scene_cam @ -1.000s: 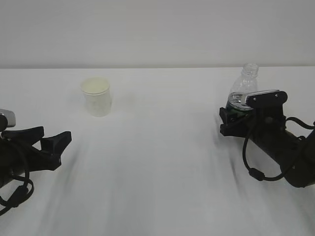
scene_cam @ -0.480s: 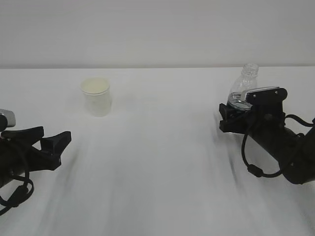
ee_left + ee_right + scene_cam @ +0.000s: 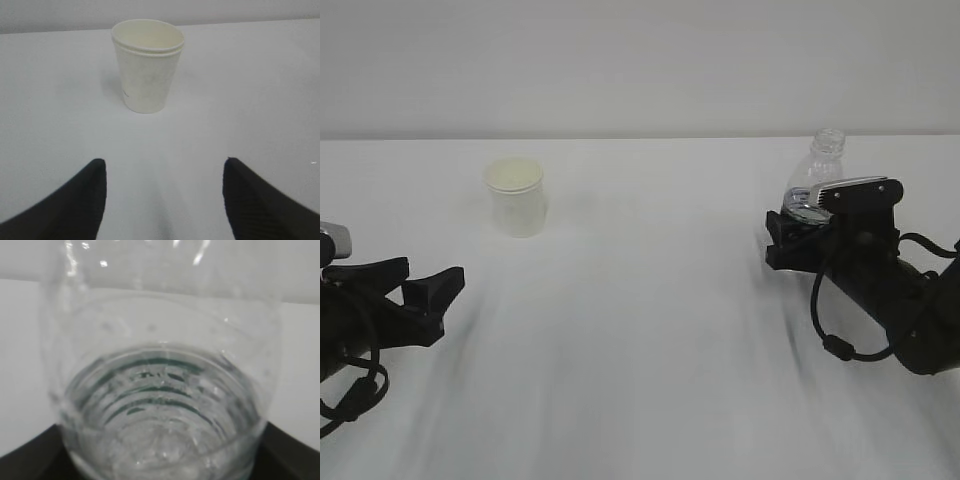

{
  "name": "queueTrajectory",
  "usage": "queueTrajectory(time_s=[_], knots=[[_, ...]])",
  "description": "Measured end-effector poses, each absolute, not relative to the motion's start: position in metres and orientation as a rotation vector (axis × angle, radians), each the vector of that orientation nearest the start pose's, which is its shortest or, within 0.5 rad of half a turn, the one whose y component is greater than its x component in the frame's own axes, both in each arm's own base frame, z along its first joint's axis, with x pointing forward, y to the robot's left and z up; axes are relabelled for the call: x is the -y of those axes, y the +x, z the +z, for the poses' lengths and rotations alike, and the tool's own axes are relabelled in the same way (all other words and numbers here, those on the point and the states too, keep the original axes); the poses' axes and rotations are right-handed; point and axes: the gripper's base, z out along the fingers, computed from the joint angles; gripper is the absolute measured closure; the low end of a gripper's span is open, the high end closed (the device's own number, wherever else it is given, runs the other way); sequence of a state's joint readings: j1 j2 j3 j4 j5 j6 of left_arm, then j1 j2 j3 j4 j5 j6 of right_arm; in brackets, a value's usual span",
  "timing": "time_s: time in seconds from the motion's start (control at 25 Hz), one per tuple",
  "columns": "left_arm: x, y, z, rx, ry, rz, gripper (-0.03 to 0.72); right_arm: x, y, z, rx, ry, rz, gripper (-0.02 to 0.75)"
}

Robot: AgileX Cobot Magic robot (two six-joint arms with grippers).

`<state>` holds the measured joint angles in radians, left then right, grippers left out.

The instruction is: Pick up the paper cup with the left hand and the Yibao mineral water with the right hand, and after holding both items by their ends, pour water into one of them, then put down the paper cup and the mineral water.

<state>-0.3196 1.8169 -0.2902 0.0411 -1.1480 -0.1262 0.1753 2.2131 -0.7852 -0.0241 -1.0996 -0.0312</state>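
Note:
The paper cup (image 3: 516,197) stands upright at the back left of the white table; in the left wrist view the paper cup (image 3: 147,65) is straight ahead, well beyond the fingertips. My left gripper (image 3: 435,268) (image 3: 165,165) hovers near the left edge, open and empty. The Yibao mineral water (image 3: 817,165) stands upright at the right, uncapped, its lower part hidden behind my right gripper (image 3: 798,235). In the right wrist view the bottle (image 3: 165,390) fills the frame. The right gripper (image 3: 162,440) is open, with one dark finger hard by each side of the bottle's lower body.
The white table (image 3: 650,300) stretches bare between the two arms. A pale wall (image 3: 640,60) closes the back. The right arm's black cable (image 3: 835,345) loops down beside its wrist.
The right gripper has shifted slightly forward around the bottle's base and its fingers have drawn in a little. The left arm, the cup and the bottle have not moved.

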Motion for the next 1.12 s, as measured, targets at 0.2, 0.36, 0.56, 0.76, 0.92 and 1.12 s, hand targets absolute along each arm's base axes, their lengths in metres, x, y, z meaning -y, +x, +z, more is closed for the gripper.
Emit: queueTrajectory(time_s=[0.2, 0.36, 0.56, 0.76, 0.92, 1.12], knots=[[0.0811, 0.2343, 0.1155, -1.862, 0.223, -0.331, 0.175, -0.0659, 0.3613, 0.0647, -1.806, -0.212, 0.113, 0.234], [0.0811, 0.2343, 0.1155, -1.862, 0.223, -0.331, 0.176, -0.0659, 0.3613, 0.0647, -1.806, -0.212, 0.113, 0.247], [0.0811, 0.2343, 0.1155, -1.862, 0.223, -0.331, 0.176, -0.066, 0.3614, 0.0653, -1.798, -0.211, 0.114, 0.248], [0.0811, 0.2343, 0.1155, -1.862, 0.223, -0.331, 0.176, -0.066, 0.3615, 0.0652, -1.794, -0.208, 0.116, 0.249], [0.0811, 0.2343, 0.1155, -1.862, 0.223, -0.331, 0.177, -0.0673, 0.3612, 0.0652, -1.793, -0.223, 0.127, 0.249], [0.0811, 0.2343, 0.1155, -1.862, 0.223, -0.331, 0.177, -0.0694, 0.3606, 0.0647, -1.799, -0.228, 0.157, 0.249]])
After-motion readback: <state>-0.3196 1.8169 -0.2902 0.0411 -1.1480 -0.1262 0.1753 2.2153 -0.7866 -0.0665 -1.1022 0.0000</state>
